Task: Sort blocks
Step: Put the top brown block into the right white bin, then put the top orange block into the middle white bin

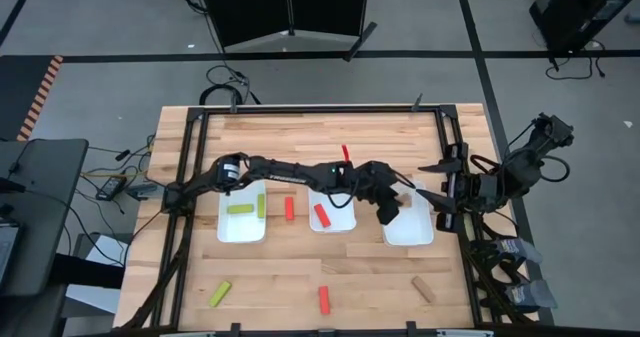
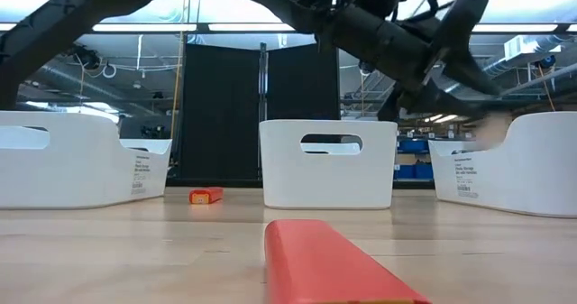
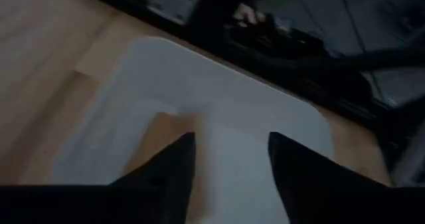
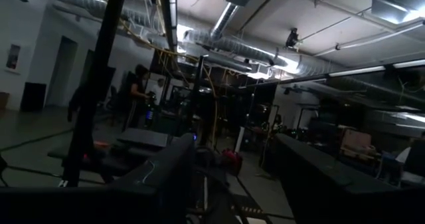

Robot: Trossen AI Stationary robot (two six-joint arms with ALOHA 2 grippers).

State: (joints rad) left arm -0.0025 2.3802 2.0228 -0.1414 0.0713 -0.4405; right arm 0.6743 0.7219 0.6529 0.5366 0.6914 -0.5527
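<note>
My left gripper reaches across the table and hangs open over the right white tray. In the left wrist view a brown block is dropping into that tray, partly hidden behind one finger. Two yellow-green blocks lie in the left tray. A red block lies in the middle tray. My right gripper is open and empty at the table's right edge, beside the right tray.
Loose on the table are a red block between the left and middle trays, and a yellow-green, a red and a brown block near the front edge.
</note>
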